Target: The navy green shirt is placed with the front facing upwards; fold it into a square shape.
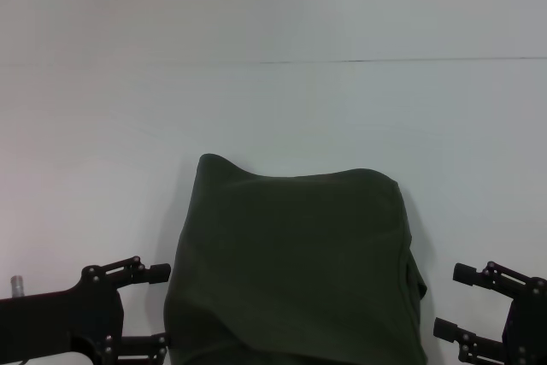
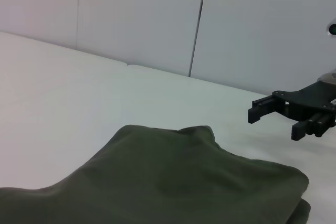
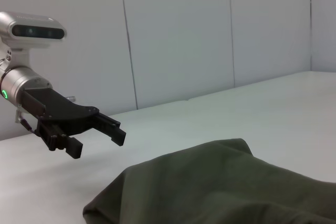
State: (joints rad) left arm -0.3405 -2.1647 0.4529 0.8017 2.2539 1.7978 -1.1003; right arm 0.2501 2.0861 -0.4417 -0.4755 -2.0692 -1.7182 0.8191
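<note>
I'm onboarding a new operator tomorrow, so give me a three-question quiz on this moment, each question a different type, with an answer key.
1. True or false: the dark olive-green cotton shirt lies spread out flat with both sleeves extended.
2. Multiple choice: where is the left gripper relative to the shirt? A) clamped on its collar B) beside its edge on the robot's left, holding nothing C) resting on top of it.
3. Short answer: are the right gripper jaws open or shut?

Key
1. False: it lies folded into a compact, roughly square bundle on the white table.
2. B.
3. Open, and empty, on the robot's right of the shirt.
</note>
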